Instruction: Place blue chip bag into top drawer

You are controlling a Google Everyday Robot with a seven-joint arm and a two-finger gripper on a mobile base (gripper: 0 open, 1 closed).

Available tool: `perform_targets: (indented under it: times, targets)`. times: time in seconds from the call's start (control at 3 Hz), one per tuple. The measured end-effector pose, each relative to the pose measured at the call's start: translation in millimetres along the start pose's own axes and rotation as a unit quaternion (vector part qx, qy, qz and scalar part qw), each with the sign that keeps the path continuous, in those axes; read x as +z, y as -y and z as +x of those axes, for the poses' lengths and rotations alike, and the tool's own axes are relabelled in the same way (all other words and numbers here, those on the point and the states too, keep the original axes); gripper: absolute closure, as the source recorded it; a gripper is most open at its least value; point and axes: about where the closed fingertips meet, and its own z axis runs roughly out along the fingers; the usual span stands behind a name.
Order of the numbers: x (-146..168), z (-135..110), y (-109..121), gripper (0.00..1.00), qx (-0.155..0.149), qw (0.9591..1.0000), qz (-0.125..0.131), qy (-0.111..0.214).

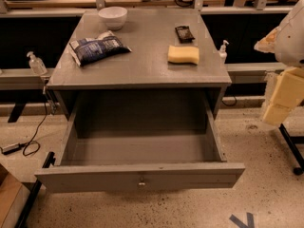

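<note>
The crinkled dark-blue foil chip bag (97, 48) lies flat on the grey wooden worktop (142, 72), near its left edge and about midway between front and back. A round white bowl (113, 17) stands behind it. A yellow rectangular sponge (183, 54) sits near the right edge, with a small flat black packet (184, 33) just behind. The wide grey wooden top drawer (140, 177) stands pulled well out below the front edge. The robot's pale gripper (282, 96) hangs beyond the right edge, apart from everything; it is spread wide open.

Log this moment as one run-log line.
top drawer open, empty | blue chip bag on cabinet top, left side | claw open; arm at right edge | bag not grasped
</note>
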Motion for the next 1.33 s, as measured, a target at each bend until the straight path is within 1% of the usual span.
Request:
perform_targets:
  times: [0.33, 0.67, 1.0, 1.33]
  targets:
    - [0, -1, 1, 0.0, -0.001, 1.0, 0.001, 0.002]
    - [14, -26, 13, 0.0, -0.037, 0.9985, -0.01, 0.039]
    - [29, -71, 35, 0.0, -0.078, 0.9901, -0.015, 0.116]
    - [33, -75, 34, 0.0, -0.072, 0.9892, -0.02, 0.127]
